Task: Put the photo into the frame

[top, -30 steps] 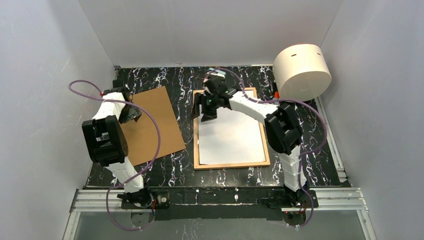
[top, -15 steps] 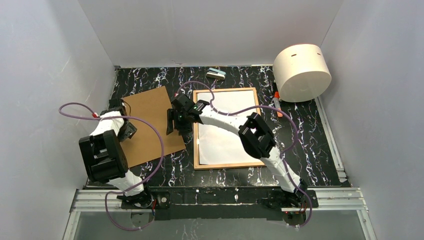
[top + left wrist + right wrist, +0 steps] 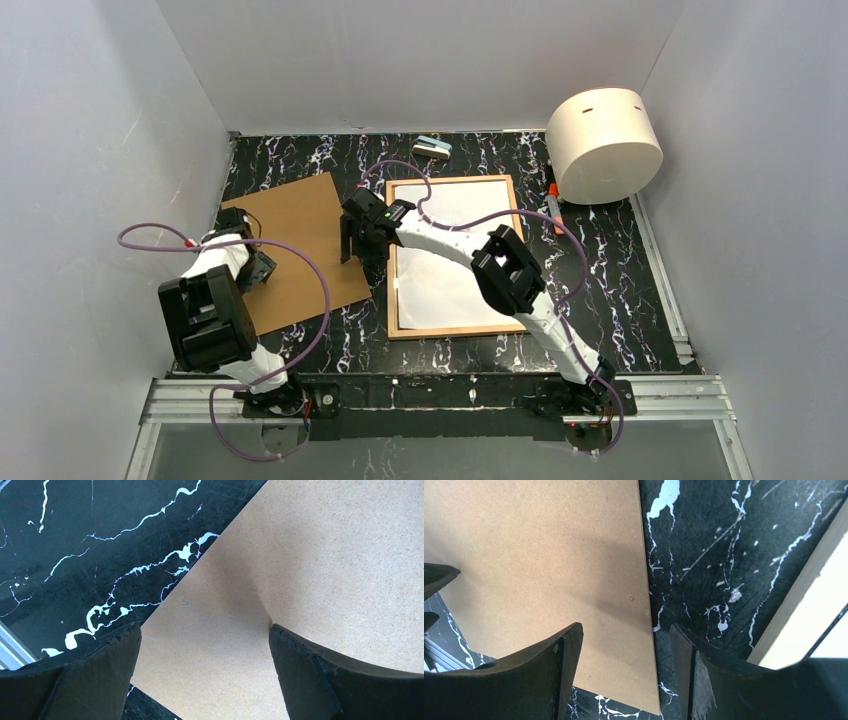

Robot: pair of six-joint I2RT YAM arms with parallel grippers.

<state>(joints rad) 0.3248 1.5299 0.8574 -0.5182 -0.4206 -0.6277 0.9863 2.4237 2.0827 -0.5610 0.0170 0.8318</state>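
The frame (image 3: pixel 393 260), thin light wood, lies flat at the table's middle. The photo (image 3: pixel 455 275) lies inside it with its plain white back up. A brown backing board (image 3: pixel 300 235) lies to the left of the frame. My right gripper (image 3: pixel 355 243) is open and empty, low over the board's right edge. In the right wrist view its jaws (image 3: pixel 626 647) straddle that edge (image 3: pixel 646 605), and the frame's wood edging (image 3: pixel 804 582) shows at the right. My left gripper (image 3: pixel 260 268) is open and empty over the board's left edge (image 3: pixel 210 630).
A large white cylinder (image 3: pixel 604 145) stands at the back right. An orange marker (image 3: pixel 553 195) lies beside the frame's far right corner. A small grey object (image 3: pixel 433 148) lies at the back edge. White walls close in the table on three sides.
My right gripper has swung left from the frame's far left corner to the backing board's right edge. My left gripper has drawn back along the board's left edge.
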